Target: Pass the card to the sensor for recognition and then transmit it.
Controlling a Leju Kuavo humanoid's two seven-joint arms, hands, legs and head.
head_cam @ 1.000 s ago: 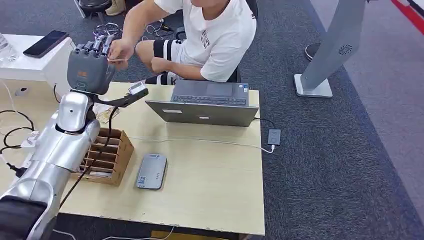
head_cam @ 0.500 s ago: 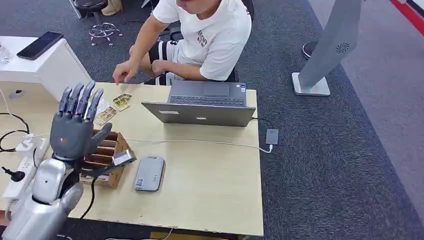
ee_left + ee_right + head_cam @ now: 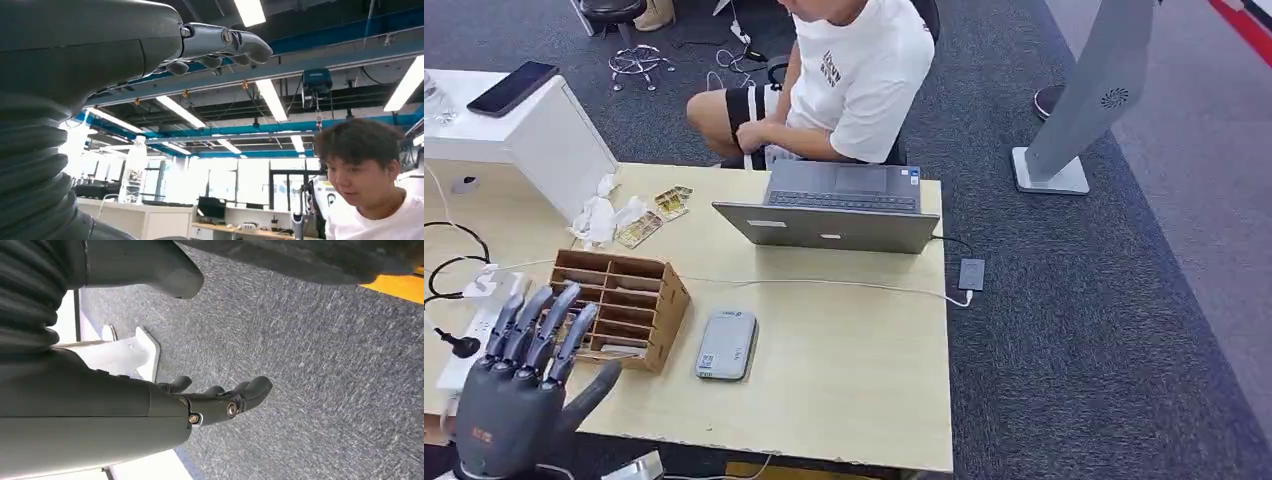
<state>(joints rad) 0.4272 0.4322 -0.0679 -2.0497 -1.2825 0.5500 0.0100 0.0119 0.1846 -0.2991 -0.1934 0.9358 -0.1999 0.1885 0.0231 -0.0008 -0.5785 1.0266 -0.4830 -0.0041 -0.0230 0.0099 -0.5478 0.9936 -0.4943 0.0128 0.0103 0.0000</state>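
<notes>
Nearest the camera in the head view, the robot's dark grey left hand [image 3: 519, 400] is raised at the front left edge of the pale wooden table [image 3: 844, 380], its fingers [image 3: 544, 330] spread apart and straight, holding nothing. Just beyond the fingertips stands an open brown wooden box with slotted compartments [image 3: 624, 305]. Beside the box lies a flat grey rounded card reader [image 3: 726, 343], with a thin white cable [image 3: 824, 284] running across the table behind it. Further back, near the table's far left edge, several small yellowish cards [image 3: 654, 215] lie flat next to crumpled white paper [image 3: 599, 218], well apart from the hand. A grey open laptop [image 3: 839, 205] sits at the far edge, and behind it a seated person in a white T-shirt [image 3: 864, 75]. In the right wrist view, the right hand [image 3: 210, 400] hangs over grey carpet [image 3: 325, 365], fingers nearly straight and empty.
</notes>
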